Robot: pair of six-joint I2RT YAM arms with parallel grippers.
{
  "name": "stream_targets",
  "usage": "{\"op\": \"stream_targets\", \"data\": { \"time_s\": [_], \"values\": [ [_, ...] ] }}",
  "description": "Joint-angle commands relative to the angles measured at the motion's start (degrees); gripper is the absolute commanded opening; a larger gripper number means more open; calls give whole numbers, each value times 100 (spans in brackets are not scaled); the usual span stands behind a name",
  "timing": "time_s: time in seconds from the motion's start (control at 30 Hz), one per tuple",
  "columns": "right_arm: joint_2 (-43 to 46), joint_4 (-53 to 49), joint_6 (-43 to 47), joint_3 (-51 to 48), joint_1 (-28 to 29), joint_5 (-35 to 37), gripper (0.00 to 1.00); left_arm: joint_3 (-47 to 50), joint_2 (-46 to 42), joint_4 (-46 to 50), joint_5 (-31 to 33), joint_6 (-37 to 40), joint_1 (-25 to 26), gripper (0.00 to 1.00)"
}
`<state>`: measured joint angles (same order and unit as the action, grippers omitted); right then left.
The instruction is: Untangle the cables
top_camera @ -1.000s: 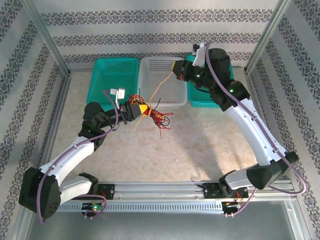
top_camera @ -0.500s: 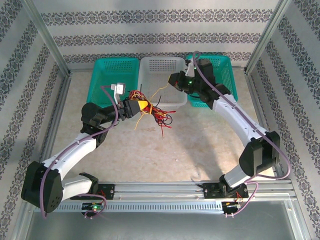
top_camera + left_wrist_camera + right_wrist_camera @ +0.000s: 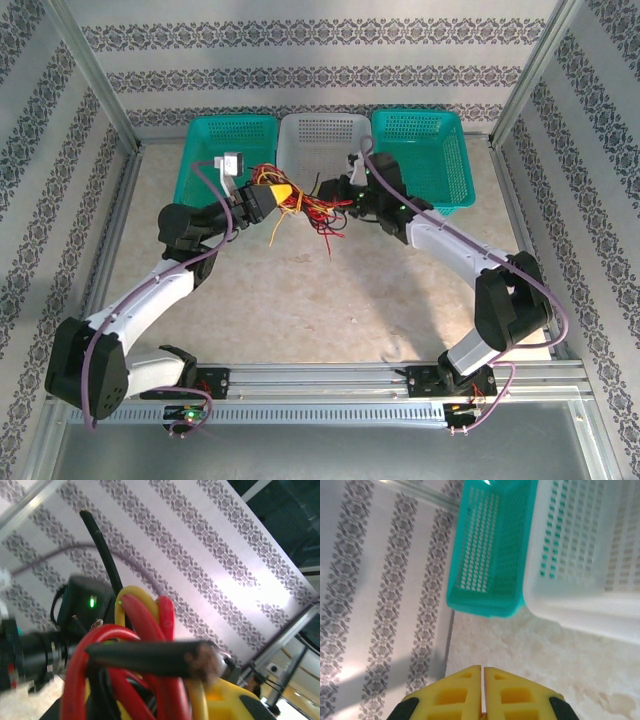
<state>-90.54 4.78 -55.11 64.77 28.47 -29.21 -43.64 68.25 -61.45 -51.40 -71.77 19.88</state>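
The cables are a tangled bunch of thin red, yellow and black wires hanging over the table in front of the white basket. My left gripper is shut on the bunch's left side. Up close, red, yellow and black cables crowd against its yellow finger. My right gripper sits just right of the bunch, touching or nearly touching its strands. Its yellow fingers are pressed together at the tips with nothing visible between them; whether a strand is pinched underneath is hidden.
Three baskets line the back of the table: a teal basket on the left, a white basket in the middle, a teal basket on the right. The right wrist view shows the left teal basket and white basket.
My right gripper has come down and leftward from above the white basket to the bunch's right side. My left gripper has lifted the bunch slightly.
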Motion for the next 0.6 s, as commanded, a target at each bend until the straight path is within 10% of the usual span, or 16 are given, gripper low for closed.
{"op": "stream_targets", "data": {
  "time_s": [0.0, 0.57],
  "values": [
    [252, 425, -110, -457, 270, 276, 0, -73, -692, 398, 929, 945, -49, 0],
    [2843, 494, 352, -1910, 1494, 1837, 0, 216, -1512, 2776, 3509, 2815, -243, 0]
  ]
}}
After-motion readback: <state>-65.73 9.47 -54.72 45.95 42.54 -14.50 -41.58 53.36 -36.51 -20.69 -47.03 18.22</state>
